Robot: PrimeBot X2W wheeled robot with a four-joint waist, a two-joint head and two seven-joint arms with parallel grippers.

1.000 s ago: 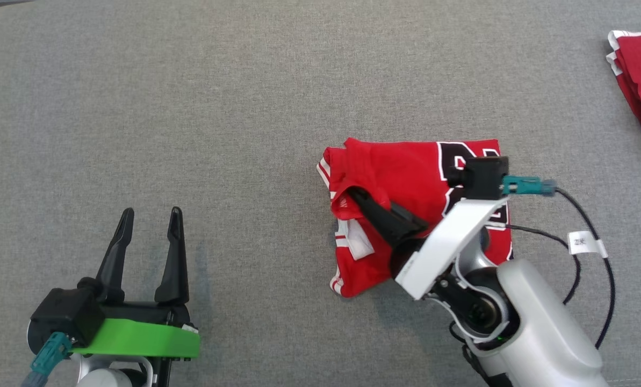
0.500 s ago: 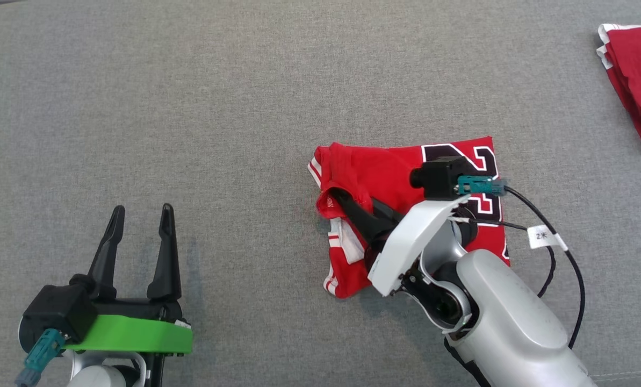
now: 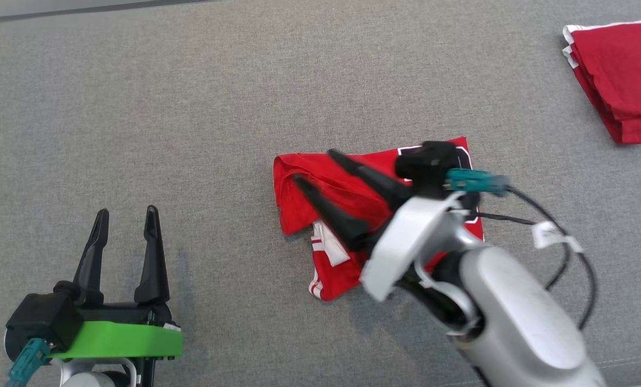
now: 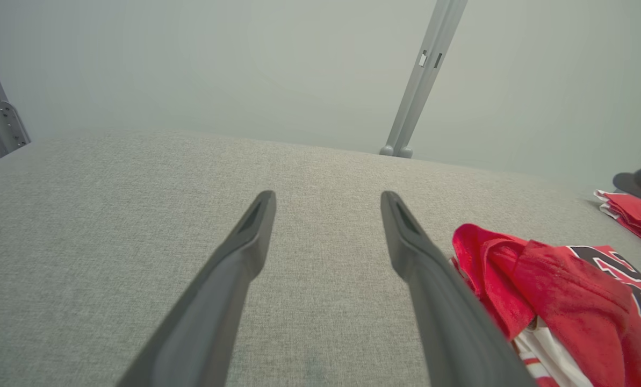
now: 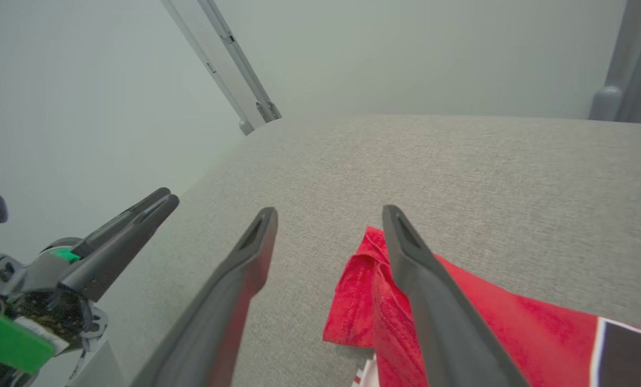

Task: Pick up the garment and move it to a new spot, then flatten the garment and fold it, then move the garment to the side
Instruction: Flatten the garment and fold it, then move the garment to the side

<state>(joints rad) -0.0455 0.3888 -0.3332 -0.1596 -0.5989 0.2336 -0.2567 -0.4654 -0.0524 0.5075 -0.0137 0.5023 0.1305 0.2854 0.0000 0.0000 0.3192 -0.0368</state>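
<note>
The right hand (image 3: 315,166) has just let go of the folded garment (image 3: 293,209) and hovers spread. The left hand (image 3: 125,210) waits open, so probably only the sideways move remains.

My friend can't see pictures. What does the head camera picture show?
The right gripper is open over a folded red jersey on a grey surface. The left gripper rests open lower left; a red pile lies top right.

Red garment (image 3: 320,183) lies loosely folded, rumpled, on the grey surface.
</note>
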